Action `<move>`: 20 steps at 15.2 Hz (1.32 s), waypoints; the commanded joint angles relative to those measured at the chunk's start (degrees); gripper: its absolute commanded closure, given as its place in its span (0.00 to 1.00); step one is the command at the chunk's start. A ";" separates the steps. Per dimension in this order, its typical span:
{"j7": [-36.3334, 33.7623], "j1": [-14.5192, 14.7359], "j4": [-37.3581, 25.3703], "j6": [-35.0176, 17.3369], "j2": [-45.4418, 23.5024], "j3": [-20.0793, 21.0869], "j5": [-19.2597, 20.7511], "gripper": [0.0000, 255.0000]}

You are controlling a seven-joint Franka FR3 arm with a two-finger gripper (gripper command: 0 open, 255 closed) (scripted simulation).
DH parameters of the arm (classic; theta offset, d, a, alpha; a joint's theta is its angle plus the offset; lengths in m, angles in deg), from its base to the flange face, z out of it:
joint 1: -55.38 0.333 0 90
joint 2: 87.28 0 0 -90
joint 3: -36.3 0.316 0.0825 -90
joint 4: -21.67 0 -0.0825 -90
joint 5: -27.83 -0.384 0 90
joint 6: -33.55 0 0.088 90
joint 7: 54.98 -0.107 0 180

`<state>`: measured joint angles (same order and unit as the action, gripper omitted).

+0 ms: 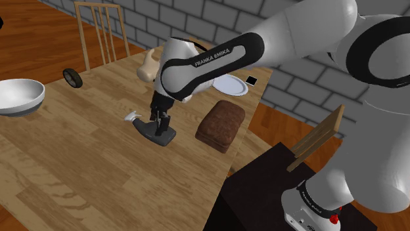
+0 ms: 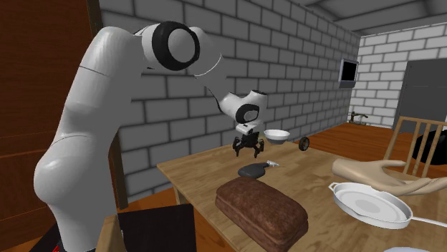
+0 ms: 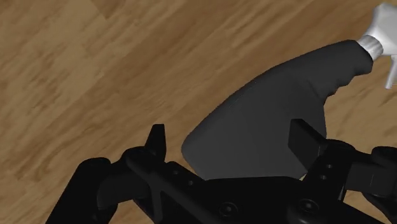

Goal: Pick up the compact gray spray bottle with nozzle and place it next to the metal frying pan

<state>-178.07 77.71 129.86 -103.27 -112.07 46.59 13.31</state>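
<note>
The spray bottle (image 1: pixel 161 136) lies on its side on the wooden table (image 1: pixel 79 164); its body is dark grey and its nozzle (image 1: pixel 133 117) white. In the second exterior view the bottle (image 2: pixel 252 170) rests just below the hand. My gripper (image 1: pixel 159 123) hangs right over the bottle's wide end, fingers pointing down and open. In the wrist view the gripper (image 3: pixel 232 137) straddles the bottle (image 3: pixel 273 108) without clasping it. The pale round frying pan (image 1: pixel 231 85) sits near the table's far edge, also seen as the pan (image 2: pixel 369 204) beyond a brown block.
A brown loaf-like block (image 1: pixel 221 125) lies to one side of bottle and pan. A white bowl (image 1: pixel 20 95) and a small black wheel (image 1: pixel 72 77) are at the shoulder view's left. A beige hand-shaped object (image 1: pixel 150 65) lies behind the arm. A wooden chair (image 1: pixel 102 33) stands at the table's far side.
</note>
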 commanded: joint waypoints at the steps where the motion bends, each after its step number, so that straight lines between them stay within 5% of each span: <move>1: -16.65 5.41 -7.22 2.69 -4.50 -4.40 5.42 0.00; 4: -35.27 11.39 -21.11 10.40 -13.51 -10.51 9.85 0.00; 7: -48.56 14.24 -36.49 19.99 -23.23 -14.90 11.21 0.00; 20: -48.45 14.18 -35.39 16.05 -26.07 -14.78 11.00 0.00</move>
<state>-226.52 91.90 94.48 -87.20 -138.12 31.81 24.32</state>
